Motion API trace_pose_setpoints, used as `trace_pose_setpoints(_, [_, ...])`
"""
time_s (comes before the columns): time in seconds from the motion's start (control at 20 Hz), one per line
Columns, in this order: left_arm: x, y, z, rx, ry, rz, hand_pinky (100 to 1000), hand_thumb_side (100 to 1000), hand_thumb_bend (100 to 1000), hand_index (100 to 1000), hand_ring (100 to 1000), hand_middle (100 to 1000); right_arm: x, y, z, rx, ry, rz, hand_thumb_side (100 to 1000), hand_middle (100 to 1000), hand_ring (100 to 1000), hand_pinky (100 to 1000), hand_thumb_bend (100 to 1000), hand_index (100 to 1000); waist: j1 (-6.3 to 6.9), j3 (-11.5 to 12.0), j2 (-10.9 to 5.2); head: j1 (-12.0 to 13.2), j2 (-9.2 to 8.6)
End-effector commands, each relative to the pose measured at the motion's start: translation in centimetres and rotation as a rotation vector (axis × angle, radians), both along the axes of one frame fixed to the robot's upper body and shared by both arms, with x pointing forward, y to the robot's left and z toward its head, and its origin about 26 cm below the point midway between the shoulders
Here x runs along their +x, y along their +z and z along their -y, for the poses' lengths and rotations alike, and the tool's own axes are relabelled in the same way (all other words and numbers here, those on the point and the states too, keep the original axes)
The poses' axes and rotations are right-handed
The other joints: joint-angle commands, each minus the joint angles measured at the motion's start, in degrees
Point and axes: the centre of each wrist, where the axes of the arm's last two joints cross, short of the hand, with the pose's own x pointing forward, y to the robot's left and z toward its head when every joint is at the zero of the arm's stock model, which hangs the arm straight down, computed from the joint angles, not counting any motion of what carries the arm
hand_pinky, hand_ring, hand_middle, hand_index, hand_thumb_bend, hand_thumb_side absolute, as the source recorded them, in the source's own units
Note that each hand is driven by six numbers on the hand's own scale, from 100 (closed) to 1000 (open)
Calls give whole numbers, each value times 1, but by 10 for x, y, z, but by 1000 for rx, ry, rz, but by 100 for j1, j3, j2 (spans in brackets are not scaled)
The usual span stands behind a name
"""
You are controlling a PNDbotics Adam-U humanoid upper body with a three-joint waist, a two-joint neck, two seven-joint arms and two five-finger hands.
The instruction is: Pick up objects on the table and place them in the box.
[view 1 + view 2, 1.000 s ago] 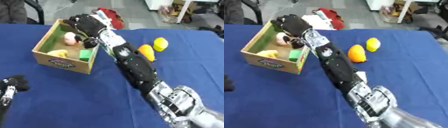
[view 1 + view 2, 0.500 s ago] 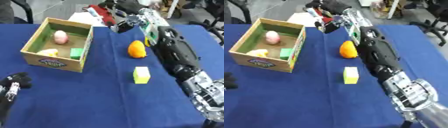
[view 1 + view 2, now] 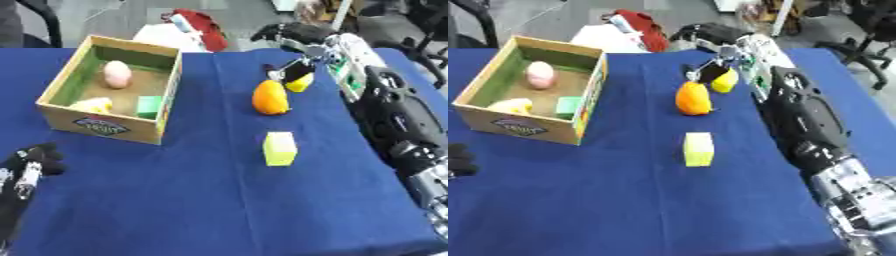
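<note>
The open wooden box (image 3: pixel 166 107) stands at the left and holds a pink egg-shaped thing (image 3: pixel 116 74), a yellow thing (image 3: pixel 94 105) and a green block (image 3: pixel 149 106). On the blue cloth lie an orange fruit (image 3: pixel 270 97), a yellow lemon (image 3: pixel 302 83) behind it and a yellow-green block (image 3: pixel 280 148) nearer me. My right hand (image 3: pixel 293 36) hangs over the lemon from the back right, one dark fingertip (image 3: pixel 282 72) reaching down to the lemon's left side. My left hand (image 3: pixel 26 167) rests at the lower left, away from everything.
Red and white cloth things (image 3: pixel 188 27) lie beyond the table's far edge. My right forearm (image 3: pixel 385 110) runs along the right side of the table. Chairs stand at the back right. Bare blue cloth (image 3: pixel 175 200) fills the front.
My right hand has swung from above the box across to the right and now hangs over the lemon. The camera has shifted too. The left hand has stayed put.
</note>
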Motion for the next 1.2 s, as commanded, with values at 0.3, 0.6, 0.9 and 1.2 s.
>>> trace_pose_setpoints(0.3, [1,7,-4,18,7,23,668,763,100,758,582,592,1,-11,21,-107,-70,-95,352,929,930,870,100,952,45,20,-182,4,-1])
trace_pose_setpoints(0.6, [2,8,-3,18,3,28,668,760,100,758,583,592,3,-23,13,-191,-66,-140,309,928,934,864,100,880,53,48,-178,2,-33])
trace_pose_setpoints(0.9, [2,9,-3,16,3,31,669,759,100,758,583,592,5,-26,-2,-103,-54,31,206,805,844,807,100,500,67,75,-171,12,-65])
trace_pose_setpoints(1.2, [2,9,-2,14,0,31,669,758,100,758,583,592,10,-12,-26,67,-7,235,136,722,775,778,100,353,65,104,-185,28,-68])
